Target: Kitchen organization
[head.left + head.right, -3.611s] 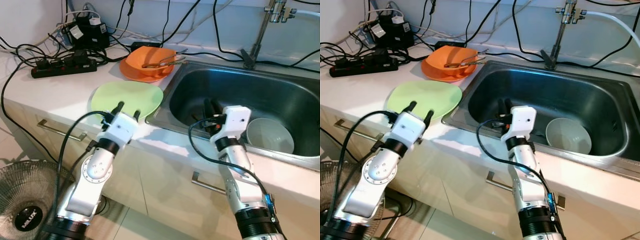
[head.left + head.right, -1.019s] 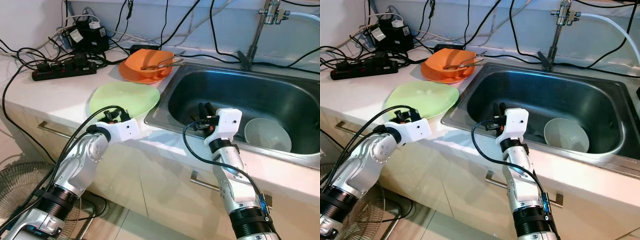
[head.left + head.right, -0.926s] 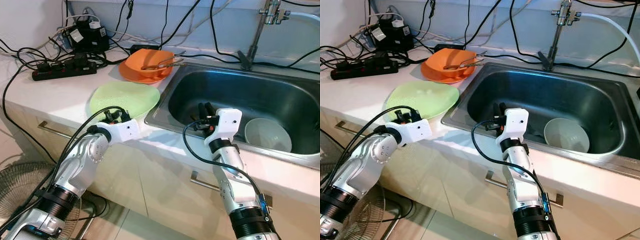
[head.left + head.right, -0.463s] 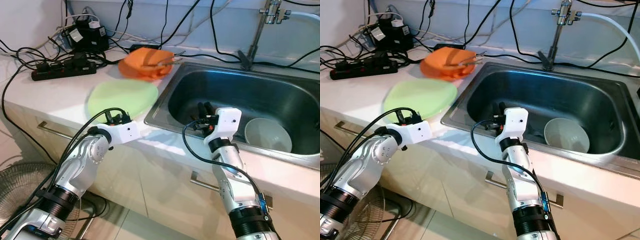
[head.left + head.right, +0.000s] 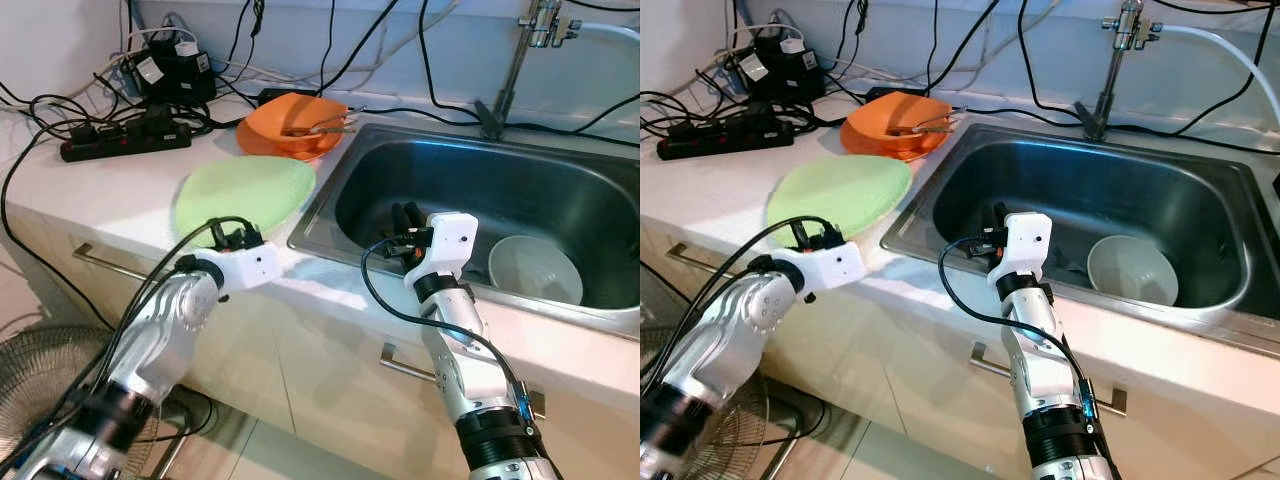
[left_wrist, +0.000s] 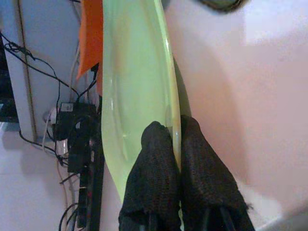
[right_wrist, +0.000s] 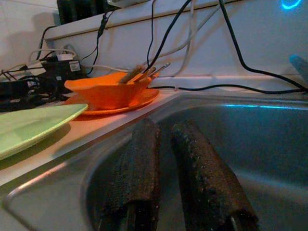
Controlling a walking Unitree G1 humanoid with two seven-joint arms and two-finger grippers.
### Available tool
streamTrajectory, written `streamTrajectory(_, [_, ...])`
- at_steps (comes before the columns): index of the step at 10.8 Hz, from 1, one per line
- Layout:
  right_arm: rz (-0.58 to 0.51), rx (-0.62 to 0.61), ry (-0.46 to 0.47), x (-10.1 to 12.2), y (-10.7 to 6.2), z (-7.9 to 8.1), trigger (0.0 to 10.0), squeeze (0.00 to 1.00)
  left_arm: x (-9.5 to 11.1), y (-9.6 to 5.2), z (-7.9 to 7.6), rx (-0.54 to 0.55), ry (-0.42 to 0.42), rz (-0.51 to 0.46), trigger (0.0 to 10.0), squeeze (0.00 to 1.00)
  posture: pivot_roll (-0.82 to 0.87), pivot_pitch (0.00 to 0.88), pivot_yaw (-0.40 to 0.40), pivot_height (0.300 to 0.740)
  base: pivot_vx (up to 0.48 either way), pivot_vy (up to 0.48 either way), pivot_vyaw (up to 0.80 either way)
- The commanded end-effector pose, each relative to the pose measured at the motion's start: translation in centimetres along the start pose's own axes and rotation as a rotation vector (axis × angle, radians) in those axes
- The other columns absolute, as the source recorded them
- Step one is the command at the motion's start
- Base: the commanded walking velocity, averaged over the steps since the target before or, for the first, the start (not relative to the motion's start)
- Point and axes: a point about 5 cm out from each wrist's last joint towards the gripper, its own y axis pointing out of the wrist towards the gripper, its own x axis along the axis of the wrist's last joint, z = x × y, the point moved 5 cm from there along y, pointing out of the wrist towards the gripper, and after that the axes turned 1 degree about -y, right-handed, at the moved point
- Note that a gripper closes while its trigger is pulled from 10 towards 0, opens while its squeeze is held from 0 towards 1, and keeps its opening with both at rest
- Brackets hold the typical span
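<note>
While your left gripper is pinched on the near rim of the green plate, the plate sits tipped, with its near edge off the counter and its far edge down, close to the orange bowl. You hold it by the rim because a flat plate gives the fingers nothing else to grab. One finger is over the rim and one is under it. Beyond the plate from this gripper sits the orange bowl with some sticks or spoons in it. Your right gripper waits just inside the sink, near its front wall, with its two fingers close together and nothing between them. A white bowl lies in the sink, off to that gripper's right. My guess is the plate goes into the sink or onto the orange bowl next, so lift it slowly so it does not slip.
</note>
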Motion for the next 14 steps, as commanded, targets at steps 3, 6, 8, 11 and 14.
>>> streamTrajectory(3, [0.009,0.021,-0.003,-0.2,0.3,0.5,10.0,0.00,0.7,-0.4,1.9,0.082,0.011,-0.018,10.0,0.00,0.17,0.000,0.060,0.740,0.000,0.000,0.00])
streamTrajectory(6, [0.007,0.015,-0.010,0.0,0.5,0.4,10.0,0.00,3.0,-0.7,5.6,0.263,0.103,-0.095,10.0,0.00,0.17,0.000,0.063,0.740,0.000,0.000,0.00])
streamTrajectory(8, [0.003,0.011,-0.006,0.2,0.8,0.3,10.0,0.00,5.1,-1.3,7.4,0.367,0.153,-0.177,10.0,0.00,0.17,0.000,0.065,0.740,0.000,0.000,0.00])
streamTrajectory(11, [-0.002,-0.023,0.079,1.0,1.5,-0.5,10.0,0.54,7.3,-1.1,7.1,0.375,0.159,-0.264,10.0,0.00,0.16,0.000,0.068,0.740,0.000,0.000,0.00])
streamTrajectory(14, [-0.039,-0.056,0.248,3.5,3.0,-1.7,10.0,1.00,9.5,-0.4,5.3,0.323,0.153,-0.349,10.0,0.00,0.15,0.000,0.071,0.740,0.000,0.000,0.00])
